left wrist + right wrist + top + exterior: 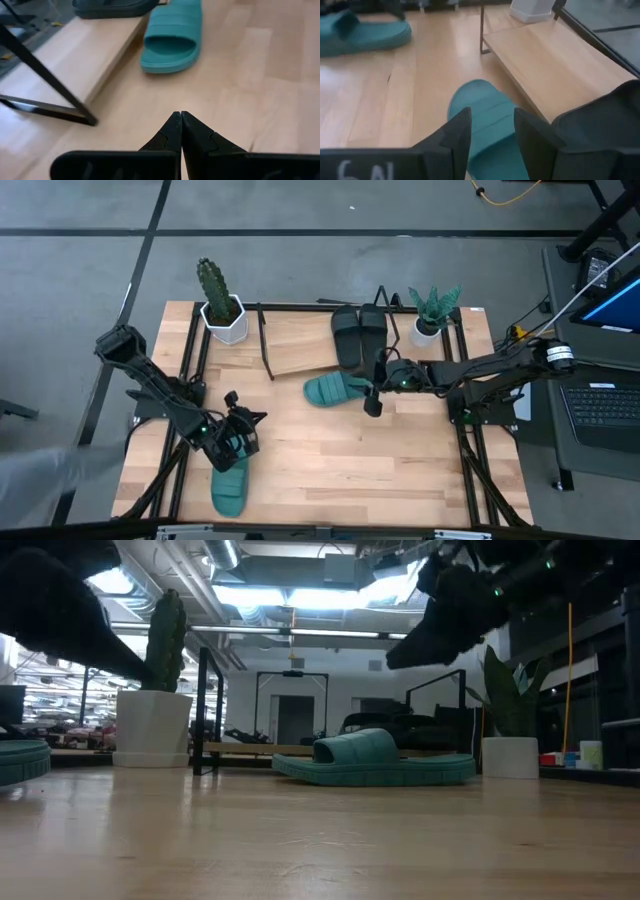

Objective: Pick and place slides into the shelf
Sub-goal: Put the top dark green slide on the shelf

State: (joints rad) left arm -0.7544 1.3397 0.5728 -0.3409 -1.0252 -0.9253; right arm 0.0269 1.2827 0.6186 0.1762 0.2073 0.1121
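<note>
One teal slide [335, 390] [375, 760] lies sole down on the table, just in front of the shelf [295, 345]. My right gripper [372, 385] [492, 130] hovers above its heel end, open, with the slide [487, 125] showing between and below the fingers. The low view shows that gripper [450, 610] well clear of it. The second teal slide [228, 480] [20, 758] lies at the near left. My left gripper [245, 430] [180, 117] is shut and raised over that slide's far end. Two black slides [358, 335] rest side by side on the shelf's right part.
A cactus in a white pot [220, 305] stands at the far left corner and a green plant in a white pot [432, 315] at the far right, beside the shelf. The shelf's black wire frame [45, 80] rises at its left end. Bare board lies left of the black slides.
</note>
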